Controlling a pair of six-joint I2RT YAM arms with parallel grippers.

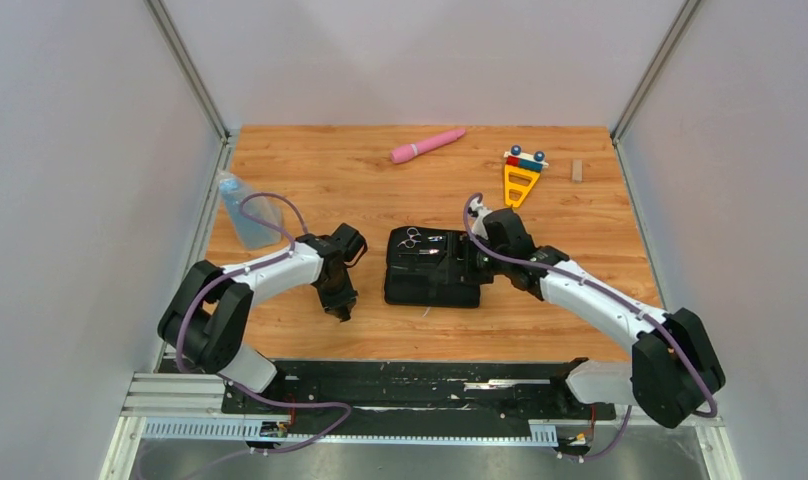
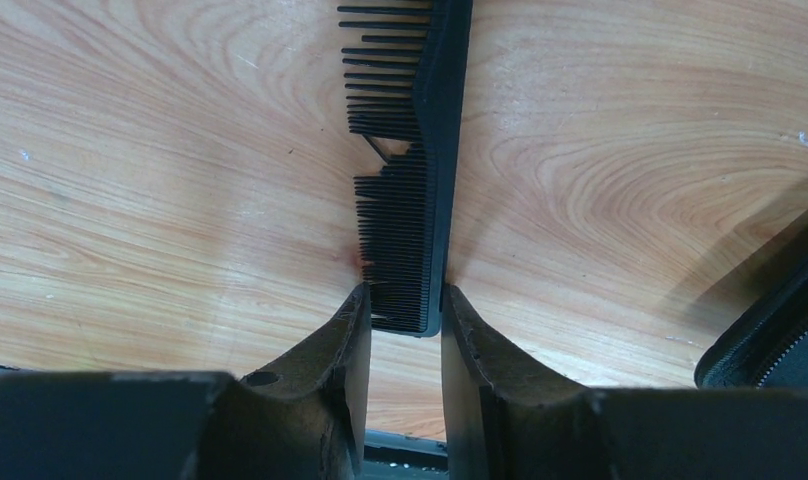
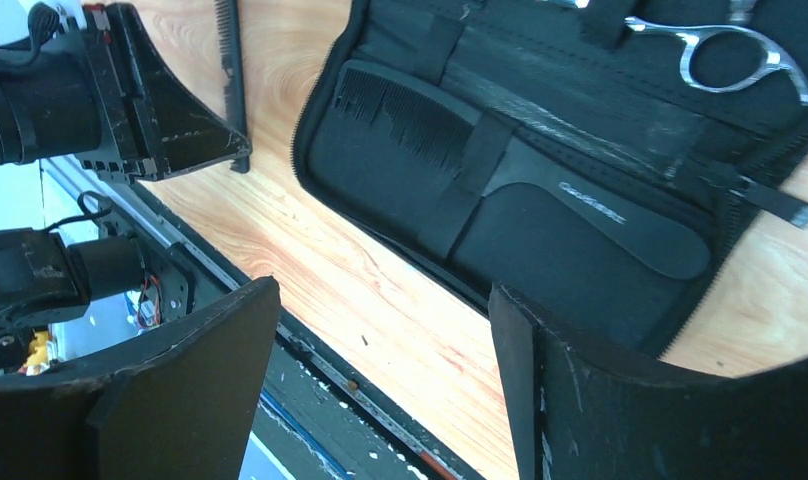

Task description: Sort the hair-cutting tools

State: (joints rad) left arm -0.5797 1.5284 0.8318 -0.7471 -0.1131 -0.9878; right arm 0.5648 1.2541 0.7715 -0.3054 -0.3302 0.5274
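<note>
Left gripper pinching a black comb beside the unzipped case

The left gripper point(image 2: 405, 300) is holding its fingers point(image 2: 345, 330) pressed against both edges of the near end of a slim black comb point(image 2: 425, 150). The comb is running up the middle of the left wrist view over the wooden table point(image 2: 130, 200). The right gripper point(image 3: 380, 290) is hovering with its fingers spread wide, gripping nothing, above the black zip case point(image 3: 380, 150). Inside the case a handled comb point(image 3: 540, 190) is lying tucked under a strap, and silver scissors point(image 3: 730, 50) are sitting at the upper right.
</note>
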